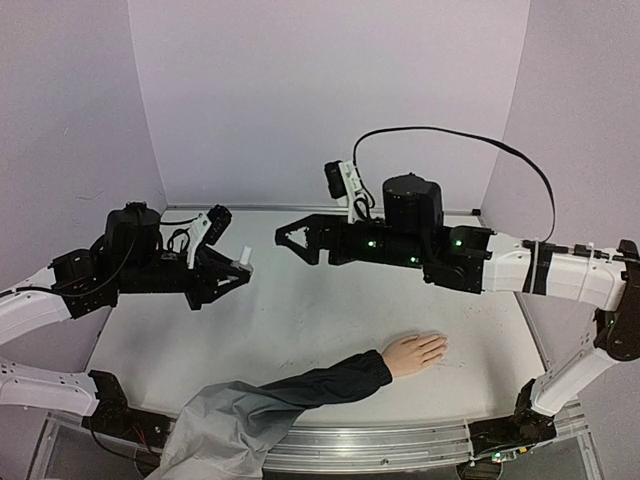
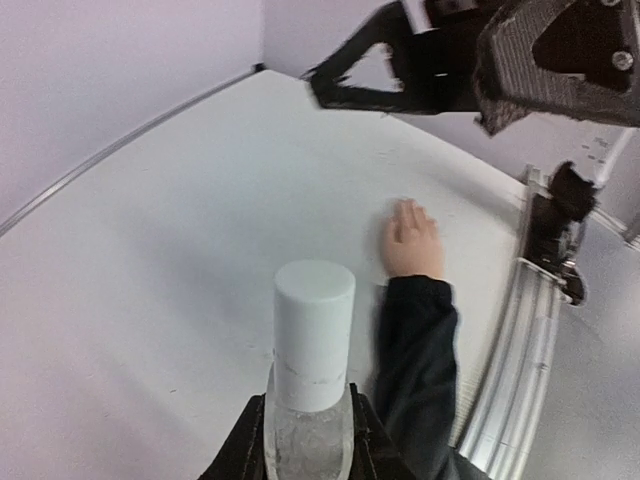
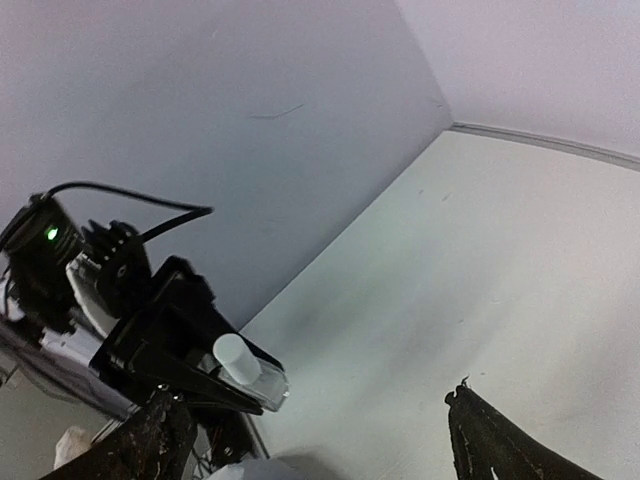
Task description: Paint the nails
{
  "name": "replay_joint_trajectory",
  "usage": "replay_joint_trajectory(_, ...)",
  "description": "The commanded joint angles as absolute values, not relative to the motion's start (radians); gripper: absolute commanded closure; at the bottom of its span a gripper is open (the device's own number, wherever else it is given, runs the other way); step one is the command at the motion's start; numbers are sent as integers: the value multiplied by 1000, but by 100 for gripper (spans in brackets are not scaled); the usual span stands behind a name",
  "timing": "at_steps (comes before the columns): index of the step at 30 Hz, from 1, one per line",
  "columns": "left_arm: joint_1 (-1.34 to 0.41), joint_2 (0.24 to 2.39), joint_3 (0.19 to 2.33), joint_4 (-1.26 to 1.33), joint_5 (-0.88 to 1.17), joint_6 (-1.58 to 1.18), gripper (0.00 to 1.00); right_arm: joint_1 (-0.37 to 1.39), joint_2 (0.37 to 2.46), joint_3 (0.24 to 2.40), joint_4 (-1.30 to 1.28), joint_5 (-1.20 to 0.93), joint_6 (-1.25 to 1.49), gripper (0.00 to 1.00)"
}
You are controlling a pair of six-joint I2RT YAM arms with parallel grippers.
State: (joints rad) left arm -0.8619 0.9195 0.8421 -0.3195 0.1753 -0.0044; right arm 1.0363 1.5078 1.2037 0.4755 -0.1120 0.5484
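A pale peach mannequin hand (image 1: 413, 352) with a dark navy sleeve (image 1: 310, 388) lies palm down at the table's front, fingers pointing right. Its nails are too small to make out. It also shows in the left wrist view (image 2: 410, 240). My left gripper (image 1: 238, 268) is shut on a small clear nail polish bottle with a white cap (image 2: 313, 345), held in the air left of centre, the cap pointing toward the right arm. My right gripper (image 1: 287, 241) is open and empty, hovering just right of the bottle, which shows in its view (image 3: 243, 366) off to the left of its wide jaws.
Pale lilac walls close the table on the left, back and right. A grey cloth (image 1: 222, 430) hangs over the front edge at the sleeve's end. A metal rail (image 1: 400, 438) runs along the front edge.
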Motion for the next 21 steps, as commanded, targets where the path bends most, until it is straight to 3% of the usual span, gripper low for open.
replay_joint_trajectory(1, -861, 930, 911, -223, 598, -2, 100, 1060, 1525, 1238, 594, -437, 460, 10)
replay_joint_trajectory(6, -861, 946, 916, -218, 712, 24, 100, 1059, 1587, 1280, 632, -593, 458, 25)
replay_joint_trajectory(9, -862, 945, 916, -215, 738, 26, 100, 1060, 1618, 1300, 649, -631, 465, 41)
replay_joint_trajectory(21, -862, 924, 908, -215, 680, 29, 100, 1069, 1700, 1353, 683, -678, 497, 75)
